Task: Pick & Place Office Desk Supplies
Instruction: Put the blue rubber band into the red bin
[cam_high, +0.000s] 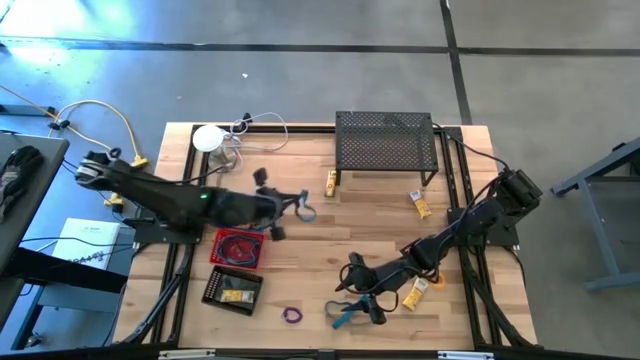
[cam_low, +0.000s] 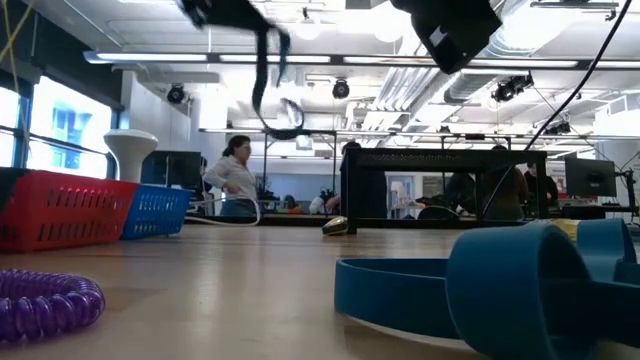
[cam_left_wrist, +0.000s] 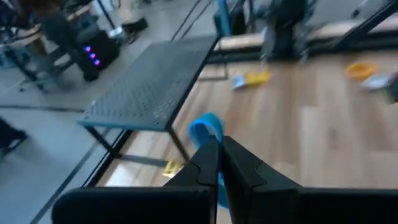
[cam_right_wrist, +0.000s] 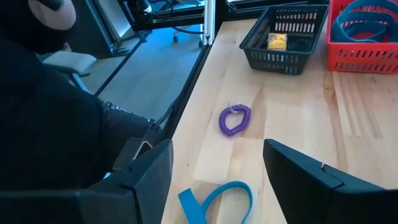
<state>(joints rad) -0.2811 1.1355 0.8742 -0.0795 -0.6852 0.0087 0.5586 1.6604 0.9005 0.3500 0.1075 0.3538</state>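
My left gripper is raised above the table's middle and shut on a blue elastic loop. In the low view that loop dangles high over the table. Near the front edge my right gripper stands part open well above a second blue loop, which lies flat on the wood. A purple coil ring lies beside it. Short yellow tubes lie by the mesh shelf, and another is under my right arm. My left gripper pinches the blue loop's band between its two shut fingers. The fingers reach out nearly level, pointing toward the table's right side. The loop is lifted clear of the table and hangs slack below the fingertips.
A black mesh shelf stands at the far middle. A red basket holding blue loops and a black basket holding yellow items sit at the left front. A white round device with a cable is at the far left. People stand in the room behind.
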